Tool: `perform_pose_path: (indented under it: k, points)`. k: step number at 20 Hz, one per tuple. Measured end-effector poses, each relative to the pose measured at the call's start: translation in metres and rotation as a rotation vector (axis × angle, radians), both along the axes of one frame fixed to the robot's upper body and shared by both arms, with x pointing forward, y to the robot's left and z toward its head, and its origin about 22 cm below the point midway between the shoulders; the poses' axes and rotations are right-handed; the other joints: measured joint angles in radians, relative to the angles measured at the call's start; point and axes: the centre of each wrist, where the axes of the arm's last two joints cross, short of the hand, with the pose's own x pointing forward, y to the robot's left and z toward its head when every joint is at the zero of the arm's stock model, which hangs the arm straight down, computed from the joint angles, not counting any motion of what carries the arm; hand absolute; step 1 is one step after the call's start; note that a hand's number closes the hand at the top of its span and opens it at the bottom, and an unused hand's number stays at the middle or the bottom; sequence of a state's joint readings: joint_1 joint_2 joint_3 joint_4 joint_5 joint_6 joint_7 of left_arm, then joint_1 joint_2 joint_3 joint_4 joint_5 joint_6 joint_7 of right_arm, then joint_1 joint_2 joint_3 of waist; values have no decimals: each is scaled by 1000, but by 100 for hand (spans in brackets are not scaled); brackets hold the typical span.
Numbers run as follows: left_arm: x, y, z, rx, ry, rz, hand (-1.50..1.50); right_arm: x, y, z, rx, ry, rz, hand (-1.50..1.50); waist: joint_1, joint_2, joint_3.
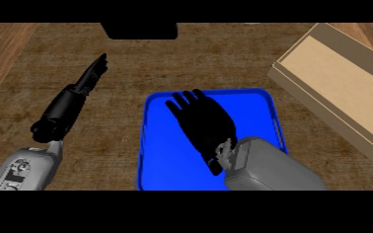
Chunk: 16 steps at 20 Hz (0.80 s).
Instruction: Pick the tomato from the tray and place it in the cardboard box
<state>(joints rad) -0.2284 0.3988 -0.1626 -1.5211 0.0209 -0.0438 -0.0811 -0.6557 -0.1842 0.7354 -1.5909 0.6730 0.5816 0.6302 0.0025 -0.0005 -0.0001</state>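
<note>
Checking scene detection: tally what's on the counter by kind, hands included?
Blue tray: 1
Cardboard box: 1
Black block at the far edge: 1
Hands: 2, left hand and right hand, the latter over the tray
Tomato: 0 visible
Total: 5

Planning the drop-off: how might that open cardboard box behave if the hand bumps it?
The cardboard box looks thin-walled and holds nothing visible, so it is probably light and may slide on the counter. It sits low and wide, so tipping seems unlikely. The right hand is over the tray.
</note>
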Motion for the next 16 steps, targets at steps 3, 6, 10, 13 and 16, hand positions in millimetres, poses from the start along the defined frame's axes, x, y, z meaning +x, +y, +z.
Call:
perform_pose_path:
  k: [3, 6, 10, 13, 16]
  points:
    - [-1, -3, -1, -3, -1, -4, 0, 0, 4, -16, -20, -21, -14, -150, 1, 0, 0]
    - [2, 7, 0, -6, 3, 0, 0, 2, 6, -22, -23, -39, -26, -150, 0, 1, 0]
    - [3, 6, -1, -3, 1, -3, 0, 9, 2, -30, -45, -46, -27, -150, 0, 0, 0]
    - [-1, 8, 1, -5, 2, -4, 0, 11, 7, -37, -66, -59, -40, -150, 1, 0, 0]
    - [-5, 7, 0, -5, -1, -5, 0, 19, 5, -47, -84, -60, -53, -150, 2, 0, 0]
